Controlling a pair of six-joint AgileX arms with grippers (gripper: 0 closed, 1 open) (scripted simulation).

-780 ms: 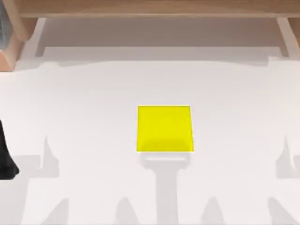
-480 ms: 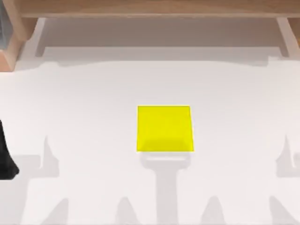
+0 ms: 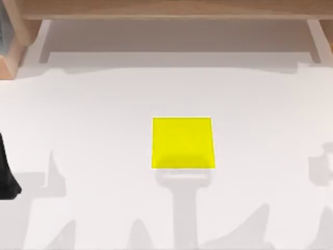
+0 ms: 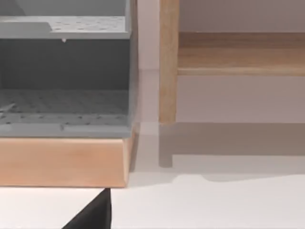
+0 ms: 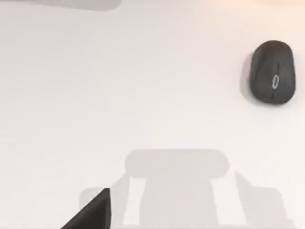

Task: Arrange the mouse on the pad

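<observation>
Mouse point(image 5: 272, 71) and pad are well apart at this point, so the placing is wholly undone; I judge the task to be at its very start, with the approach only beginning.

Going from the left of the top view: a black part of the left arm point(image 3: 6, 177) sits at the left edge of the white desk point(image 3: 104, 104), where it was in both earlier pictures, so that arm looks parked. Its wrist camera looks toward a grey perforated rack point(image 4: 64, 71) on a wooden base point(image 4: 62, 162) at the desk's back left. Whether the left hand is spread or pressed together I cannot tell.

At the middle lies the pad point(image 3: 182, 142), a flat, plain bright-yellow square, bare on top and unmoved.

At the right, the change: the shadow near the right edge has shifted and a new slanting shadow has appeared low on the desk, which suggests the right arm has started to move. Its wrist camera looks down on bare desk with the mouse lying flat on it, touched by nothing. The mouse is a dark grey rounded oval with a small pale scroll wheel near one end, smooth and low, likely needing a grip across its narrow sides. The right hand's state cannot be told either.
</observation>
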